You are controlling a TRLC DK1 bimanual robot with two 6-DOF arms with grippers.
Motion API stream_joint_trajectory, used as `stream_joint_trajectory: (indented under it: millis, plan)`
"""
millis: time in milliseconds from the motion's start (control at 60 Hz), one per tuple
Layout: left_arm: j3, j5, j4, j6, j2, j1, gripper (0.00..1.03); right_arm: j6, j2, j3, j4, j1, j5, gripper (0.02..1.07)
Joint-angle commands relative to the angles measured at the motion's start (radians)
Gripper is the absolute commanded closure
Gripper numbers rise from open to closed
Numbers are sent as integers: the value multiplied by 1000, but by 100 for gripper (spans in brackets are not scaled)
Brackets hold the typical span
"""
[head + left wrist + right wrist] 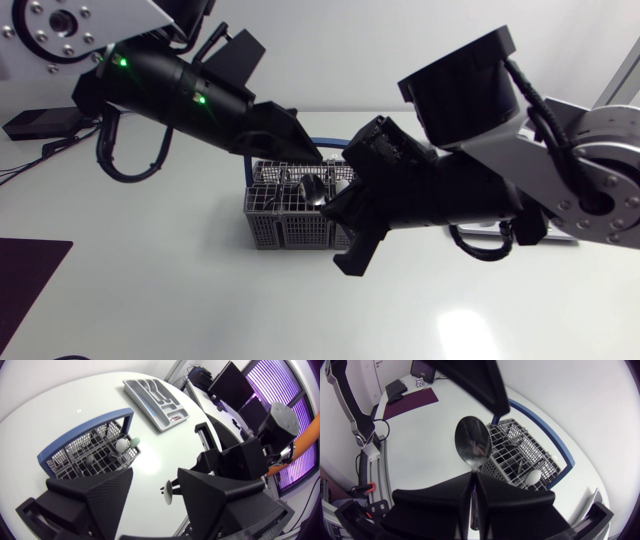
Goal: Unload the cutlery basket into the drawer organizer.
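The grey wire cutlery basket (285, 215) with a blue rim stands mid-table, also seen from both wrists (85, 450) (520, 455). My right gripper (328, 205) (472, 476) is shut on the handle of a steel spoon (312, 190) (474, 445), held just above the basket with its bowl pointing away from the fingers. My left gripper (318, 158) (156, 472) hovers over the basket's back rim, close to the spoon's bowl. Its fingers stand apart with bare table showing between them. The grey drawer organizer (145, 407) lies farther out on the table. A white rounded piece (121, 444) remains in the basket.
A dark mat (25, 280) lies at the table's front left. A black box with cables (35, 125) sits at the back left. My two arms come close together above the basket.
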Motion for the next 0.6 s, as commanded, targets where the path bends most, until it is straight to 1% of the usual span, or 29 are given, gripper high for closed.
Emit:
stream_joint_trajectory:
  millis: [0,67,167,217,233,300,333,367,450,500,583]
  plan:
    - [53,8,-4,-20,-16,42,17,-21,-14,-19,-20,-14,-21,102]
    - [68,5,-1,-23,-33,82,17,-38,-36,-34,-37,-34,-41,102]
    - [79,-14,7,-16,-49,122,17,-65,-59,-52,-60,-77,-77,102]
    - [78,-43,11,-7,-55,128,17,-84,-69,-60,-72,-105,-90,102]
    - [76,-64,13,1,-56,130,17,-96,-74,-63,-79,-117,-96,102]
    - [65,-90,11,27,-61,130,17,-130,-88,-72,-99,-168,-126,102]
    - [56,-116,10,46,-65,130,17,-144,-92,-74,-108,-191,-142,102]
    - [47,-141,8,59,-65,127,17,-160,-97,-75,-120,-217,-162,102]
    - [15,-218,-18,121,-67,91,17,-208,-103,-77,-152,-275,-200,101]
    - [-11,-300,-23,158,-72,55,17,-240,-103,-78,-169,-313,-214,102]
    - [-45,-392,-36,204,-75,4,17,-295,-101,-75,-201,-358,-231,102]
